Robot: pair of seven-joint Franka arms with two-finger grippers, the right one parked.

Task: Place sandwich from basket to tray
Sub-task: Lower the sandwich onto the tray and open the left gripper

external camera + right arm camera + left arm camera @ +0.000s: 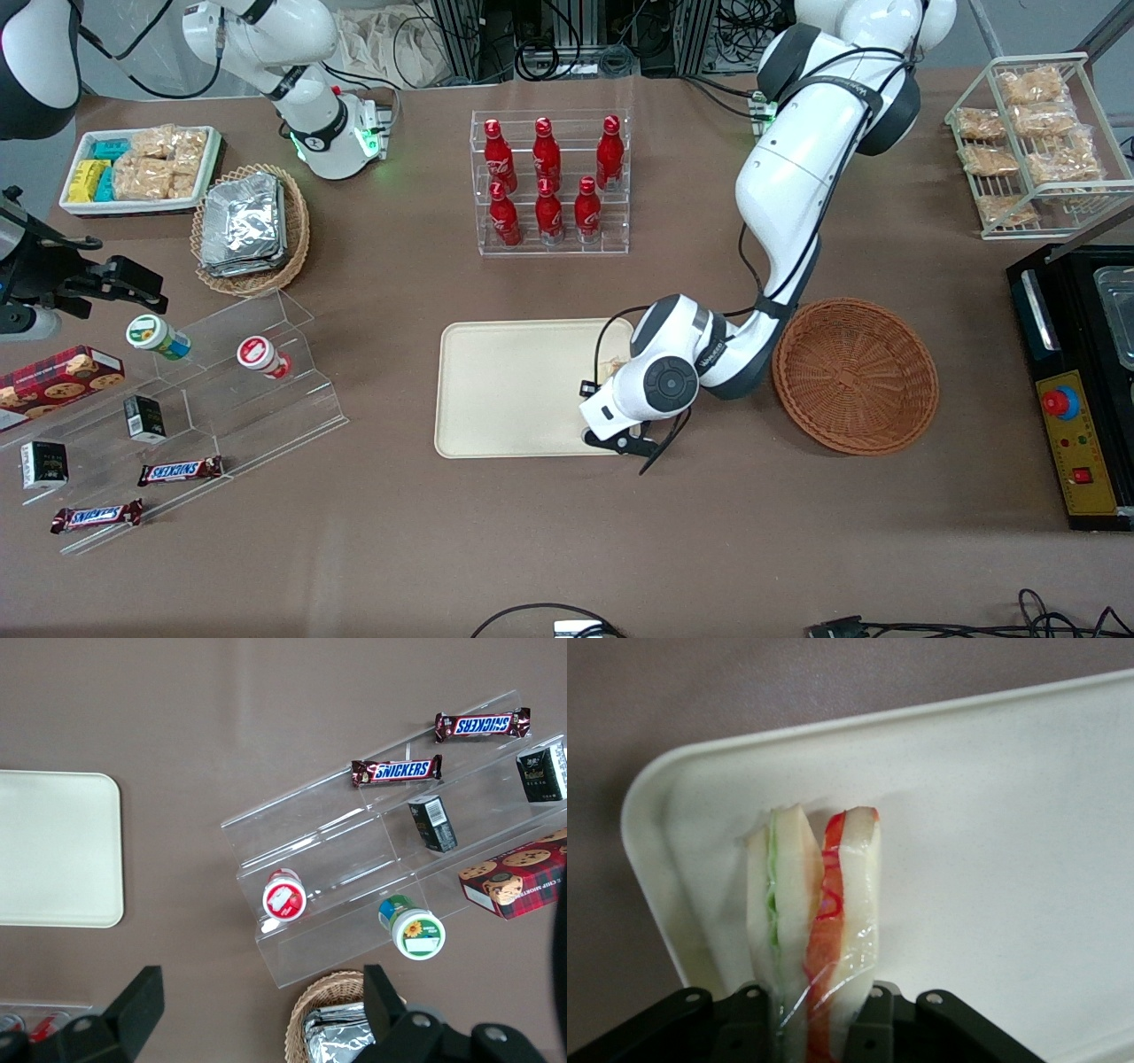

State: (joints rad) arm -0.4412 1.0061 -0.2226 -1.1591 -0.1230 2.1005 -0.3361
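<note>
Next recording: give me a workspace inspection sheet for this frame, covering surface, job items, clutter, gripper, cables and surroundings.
Surface: brown table, no spills seen.
Sandwich: held upright over a corner of the tray, wrap intact.
Tray: flat on the table, otherwise bare.
Basket: empty, beside the tray toward the working arm's end.
Clutter: red bottles in a clear rack, Snickers bars on an acrylic stand, foil packets in a lighter basket, snack bags in a wire rack.
Gripper: over the tray edge nearest the basket, jaws closed on the sandwich.
Cables: black cable at the table's near edge.
Surroundings: black control box at the working arm's end.
</note>
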